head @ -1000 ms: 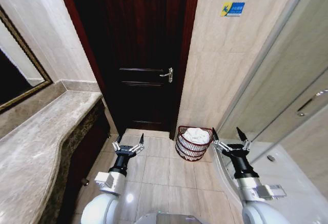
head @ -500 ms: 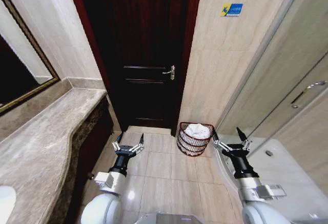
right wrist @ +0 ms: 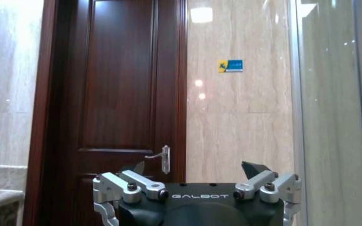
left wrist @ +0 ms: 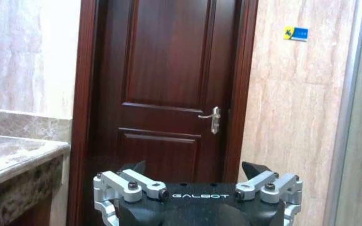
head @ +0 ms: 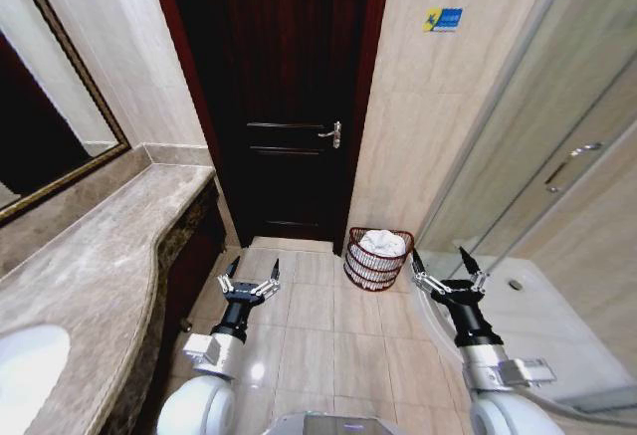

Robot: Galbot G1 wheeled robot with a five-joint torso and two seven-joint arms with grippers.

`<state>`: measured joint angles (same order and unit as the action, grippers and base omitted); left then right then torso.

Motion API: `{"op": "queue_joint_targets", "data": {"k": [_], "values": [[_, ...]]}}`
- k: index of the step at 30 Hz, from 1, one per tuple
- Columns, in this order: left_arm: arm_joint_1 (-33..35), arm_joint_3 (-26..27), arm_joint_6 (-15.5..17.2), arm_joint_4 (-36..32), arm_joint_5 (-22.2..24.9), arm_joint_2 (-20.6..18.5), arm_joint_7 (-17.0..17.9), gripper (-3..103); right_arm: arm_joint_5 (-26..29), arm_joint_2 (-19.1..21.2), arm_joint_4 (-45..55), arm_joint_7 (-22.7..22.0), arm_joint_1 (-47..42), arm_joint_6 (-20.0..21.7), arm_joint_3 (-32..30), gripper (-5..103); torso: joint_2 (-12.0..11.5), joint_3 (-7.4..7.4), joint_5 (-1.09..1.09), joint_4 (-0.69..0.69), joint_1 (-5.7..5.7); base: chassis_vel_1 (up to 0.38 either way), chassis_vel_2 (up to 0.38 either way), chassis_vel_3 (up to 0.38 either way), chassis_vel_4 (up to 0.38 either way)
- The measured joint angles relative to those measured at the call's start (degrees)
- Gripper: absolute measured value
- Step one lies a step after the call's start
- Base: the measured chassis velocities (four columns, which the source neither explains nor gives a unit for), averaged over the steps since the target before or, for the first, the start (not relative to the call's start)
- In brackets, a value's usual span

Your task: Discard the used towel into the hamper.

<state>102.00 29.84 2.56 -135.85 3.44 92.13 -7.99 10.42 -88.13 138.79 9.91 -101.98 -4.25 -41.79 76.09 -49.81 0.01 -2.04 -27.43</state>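
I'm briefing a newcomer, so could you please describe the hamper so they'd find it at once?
Start at the dark wooden door. On the tiled floor just right of it, against the beige wall, stands the hamper. It is a round reddish-brown wire basket with a white towel inside.

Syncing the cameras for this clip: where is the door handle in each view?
Head view: door handle on the door's right edge, up and left of the hamper.
Left wrist view: handle on the door edge nearest the tiled wall.
Right wrist view: handle on that same door edge.
Shared landmark: blue sign on the tiled wall.
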Motion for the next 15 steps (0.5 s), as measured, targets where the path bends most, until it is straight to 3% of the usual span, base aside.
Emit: {"op": "queue_joint_targets", "data": {"k": [15], "values": [[0.0,0.0,0.0,0.0,0.0,0.0,0.0,100,0.0,0.0,0.0,0.0,0.0,0.0,0.0,100,0.0,0.0,-0.02,0.01,-0.01,0.157,-0.164,-0.155,0.163]]}}
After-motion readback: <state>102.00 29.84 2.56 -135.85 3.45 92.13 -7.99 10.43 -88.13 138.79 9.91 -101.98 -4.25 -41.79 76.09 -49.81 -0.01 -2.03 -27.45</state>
